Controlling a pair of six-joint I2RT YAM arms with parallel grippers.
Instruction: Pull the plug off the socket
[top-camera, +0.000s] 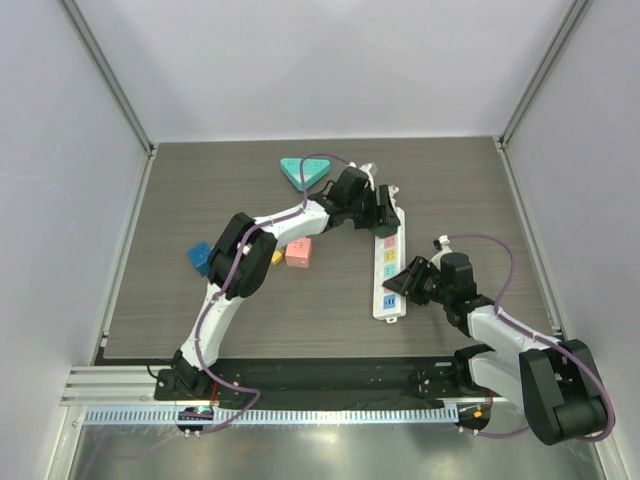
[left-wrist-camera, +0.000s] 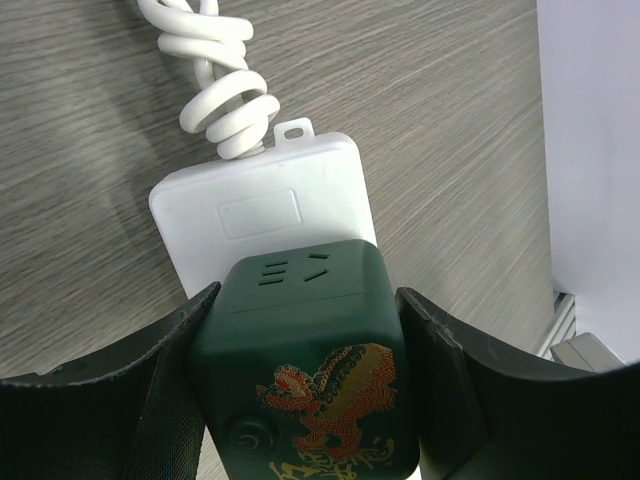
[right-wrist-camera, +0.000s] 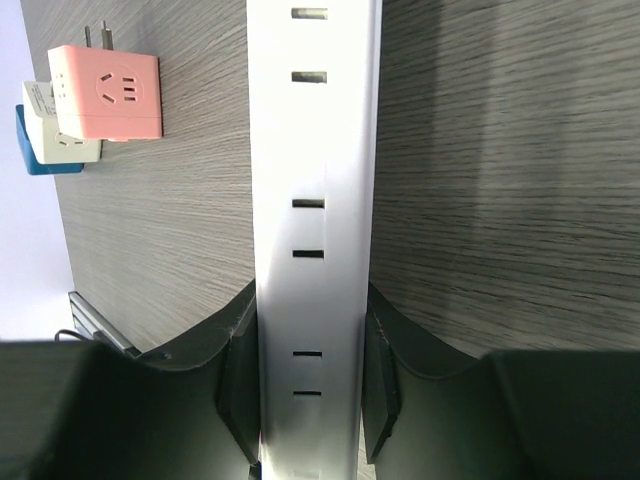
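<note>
The left arm rose from its base at the near left corner of the table (top-camera: 200, 180), bent at the elbow about halfway up, and ran its forearm out to the right. Its wrist sat over the far end of the socket (top-camera: 390, 262). The left gripper (top-camera: 387, 214) pointed down there, its jaws clamped on the plug (left-wrist-camera: 305, 350). This was a dark green cube with a red and gold dragon print, and the black fingers (left-wrist-camera: 150, 370) pressed against its two opposite sides. The plug sat on the socket's top face, close to the end where the knotted white cord (left-wrist-camera: 225, 100) left the housing.

The right arm reached from its base at the near right corner, leaning in toward the left with the forearm low. The right gripper (top-camera: 402, 289) was at the near end of the socket, by the small blue label. In the right wrist view its pads (right-wrist-camera: 238, 385) were at the long sides of the white body, with the slotted face running straight away between them.

The socket was held up off the table, lengthwise between the two grippers and slightly right of centre. A teal triangular block (top-camera: 303, 170) lay near the far edge, just left of the left wrist. A pink adapter (top-camera: 298, 253) lay beside the left forearm, apart from the socket.
</note>
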